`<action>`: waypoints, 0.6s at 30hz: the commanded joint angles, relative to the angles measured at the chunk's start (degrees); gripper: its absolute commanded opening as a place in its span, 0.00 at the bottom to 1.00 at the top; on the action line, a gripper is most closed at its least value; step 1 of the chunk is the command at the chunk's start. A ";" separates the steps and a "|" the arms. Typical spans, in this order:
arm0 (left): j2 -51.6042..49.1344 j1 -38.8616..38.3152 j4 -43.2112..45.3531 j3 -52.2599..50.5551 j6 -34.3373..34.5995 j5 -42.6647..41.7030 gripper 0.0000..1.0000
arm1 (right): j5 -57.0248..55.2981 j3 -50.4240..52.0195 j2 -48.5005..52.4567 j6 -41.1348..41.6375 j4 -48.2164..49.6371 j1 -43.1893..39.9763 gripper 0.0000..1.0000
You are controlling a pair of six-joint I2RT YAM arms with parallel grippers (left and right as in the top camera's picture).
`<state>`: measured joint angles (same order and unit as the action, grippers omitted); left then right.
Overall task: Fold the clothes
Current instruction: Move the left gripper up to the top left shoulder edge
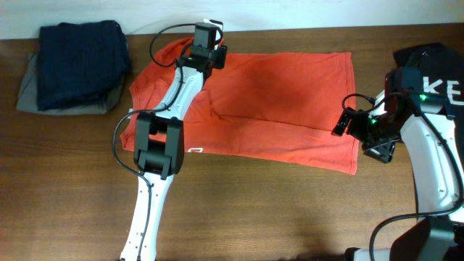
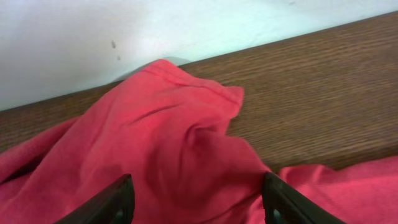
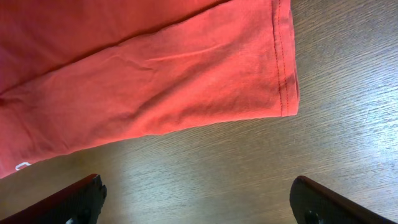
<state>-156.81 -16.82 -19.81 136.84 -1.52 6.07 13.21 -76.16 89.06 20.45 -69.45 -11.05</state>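
Near edge first: bare wooden table (image 1: 275, 210) here, nothing to fold on this side. Moving up, the orange-red T-shirt (image 1: 275, 101) lies spread across the far half of the table, its hem toward the right edge, a long crease running along it and its small white logo (image 1: 194, 151) on the near border. At the right, the right gripper (image 1: 341, 125) hangs just beside the near hem corner (image 3: 283, 93). Its wrist view shows the fingers (image 3: 81, 199) wide apart over bare wood, holding nothing, with the hem a little ahead of them. Farther back, the left gripper (image 1: 206, 40) sits at the far edge over the bunched sleeve (image 2: 186, 118). Its fingers (image 2: 118, 199) are also apart, straddling red cloth but not pinching it. A folded stack of dark clothes (image 1: 76, 65) waits in the far left corner, and a dark garment with white lettering (image 1: 435, 72) lies in the far right. By my read, the grasp for a fold is being set up — nothing is gripped yet. Next, the left should close on that sleeve bunch; the right needs to edge onto the hem corner and get a finger under the fabric before pinching.
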 commanded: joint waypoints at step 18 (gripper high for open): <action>-0.98 1.27 0.70 3.65 -0.22 -1.22 0.41 | 0.33 0.15 -0.20 -0.48 1.31 0.15 0.99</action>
<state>-156.99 -15.55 -18.41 137.01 -1.61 6.04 13.21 -76.16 89.06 20.51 -68.49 -11.05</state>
